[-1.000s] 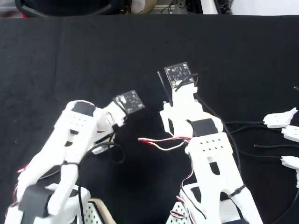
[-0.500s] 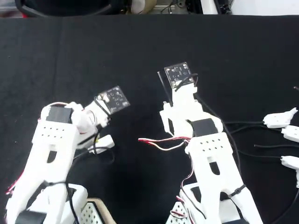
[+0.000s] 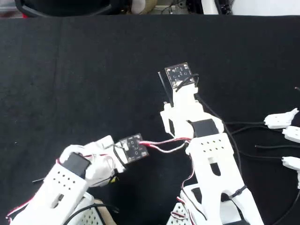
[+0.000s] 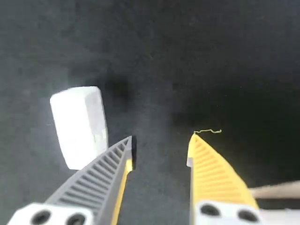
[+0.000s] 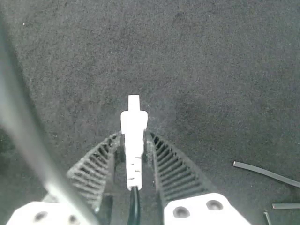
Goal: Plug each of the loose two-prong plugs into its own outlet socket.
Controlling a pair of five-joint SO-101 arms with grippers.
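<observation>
The right gripper (image 5: 133, 137) is clamped on a plug (image 5: 133, 123), its nose jutting ahead past the fingertips, ready for pushing in. The left gripper (image 4: 161, 137) hangs spread, a white block (image 4: 79, 124), likely a socket, just outside its grey finger (image 4: 101, 173).

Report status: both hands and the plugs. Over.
Left hand open, white block beside its grey finger. Right hand shut on white plug, cable trailing back. More white connectors loose beside right arm.
</observation>
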